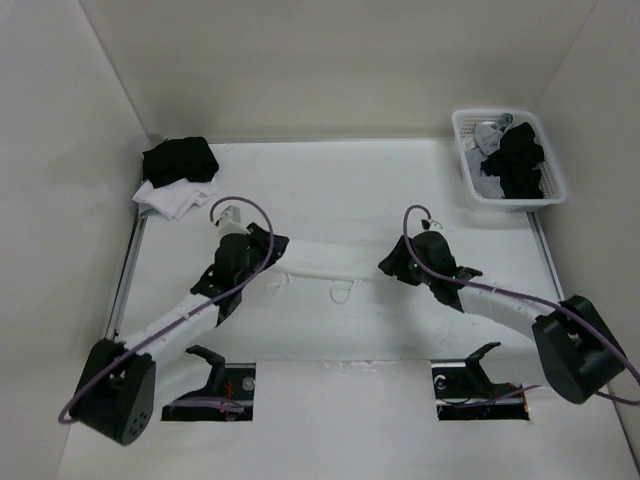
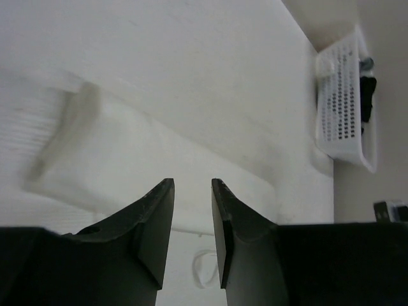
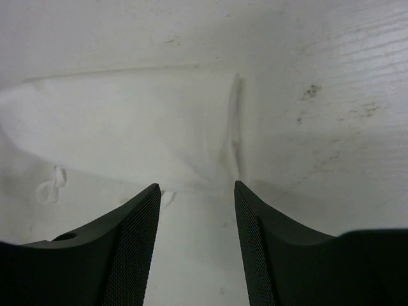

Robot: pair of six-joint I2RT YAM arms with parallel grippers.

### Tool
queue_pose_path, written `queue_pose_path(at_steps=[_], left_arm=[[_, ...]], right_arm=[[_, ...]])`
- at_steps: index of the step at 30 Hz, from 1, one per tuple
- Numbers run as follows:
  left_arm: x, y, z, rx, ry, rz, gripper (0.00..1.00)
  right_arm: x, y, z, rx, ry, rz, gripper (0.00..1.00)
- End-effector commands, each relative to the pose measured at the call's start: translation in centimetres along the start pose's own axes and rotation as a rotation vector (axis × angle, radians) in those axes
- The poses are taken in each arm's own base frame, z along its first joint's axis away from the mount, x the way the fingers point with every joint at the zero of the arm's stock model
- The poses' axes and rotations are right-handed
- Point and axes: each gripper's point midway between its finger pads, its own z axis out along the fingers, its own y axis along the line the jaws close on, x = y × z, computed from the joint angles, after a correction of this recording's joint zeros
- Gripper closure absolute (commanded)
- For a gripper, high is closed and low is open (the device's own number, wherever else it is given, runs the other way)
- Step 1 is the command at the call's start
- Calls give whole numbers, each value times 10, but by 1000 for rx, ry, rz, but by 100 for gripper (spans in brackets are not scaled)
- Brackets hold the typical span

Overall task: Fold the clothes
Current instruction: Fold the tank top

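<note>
The scene sits inside a plain white enclosure: a pale back wall (image 1: 340, 60) and two side walls slope down to a white worktop (image 1: 360, 190), whose near edge is broken by two dark rectangular cutouts (image 1: 212, 388) where the arm mounts stand. A thin metal rail (image 1: 125, 270) runs along the worktop's left side. In the right wrist view the surface shows a faint grain and a few small dark scuffs (image 3: 311, 92). The white camisole (image 3: 127, 127) lies flat near the middle of the worktop, folded into a long narrow band stretched between the two arms, and a thin strap loop (image 1: 343, 290) spills out from its near edge. The left claw (image 2: 192, 183) hangs just over one end of the band with its fingers spread and nothing between them. The right claw (image 3: 197, 186) hangs over the other end, spread wider and likewise gripping nothing. In the far right corner stands a white perforated basket (image 1: 512, 202) holding black and grey garments (image 1: 518, 160). In the far left corner rests a pile of black and white clothing (image 1: 180, 160), well apart from the camisole.
</note>
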Motion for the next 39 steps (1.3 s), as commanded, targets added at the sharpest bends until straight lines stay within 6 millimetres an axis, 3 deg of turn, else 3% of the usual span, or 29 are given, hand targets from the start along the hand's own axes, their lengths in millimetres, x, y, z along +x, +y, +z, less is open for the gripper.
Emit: queue_pose_path(at_steps=[1, 7, 13, 17, 20, 27, 30, 33, 35, 39], left_arm=[[-3, -30, 24, 22, -32, 66, 71], [-3, 0, 73, -15, -42, -4, 73], [-9, 48, 84, -83, -52, -90, 73], [-9, 59, 83, -72, -56, -132, 73], [-8, 51, 81, -30, -53, -161, 73], [-12, 12, 65, 94, -49, -153, 71], [-11, 1, 55, 111, -43, -125, 71], [-7, -14, 45, 135, -36, -80, 70], [-2, -27, 38, 160, -29, -50, 70], [17, -50, 26, 199, 11, 9, 70]], right_arm=[[-15, 0, 19, -17, -17, 21, 46], [-10, -3, 40, -26, 17, 57, 54], [3, -10, 48, -13, 40, 89, 52], [8, -12, 52, -23, 45, 117, 52], [7, -11, 54, -39, 47, 134, 52], [10, -8, 66, -97, 89, 195, 58], [12, -8, 66, -108, 98, 212, 67], [12, -6, 66, -120, 106, 214, 85], [4, -5, 59, -130, 68, 226, 92], [-16, -8, 29, -123, -23, 228, 94]])
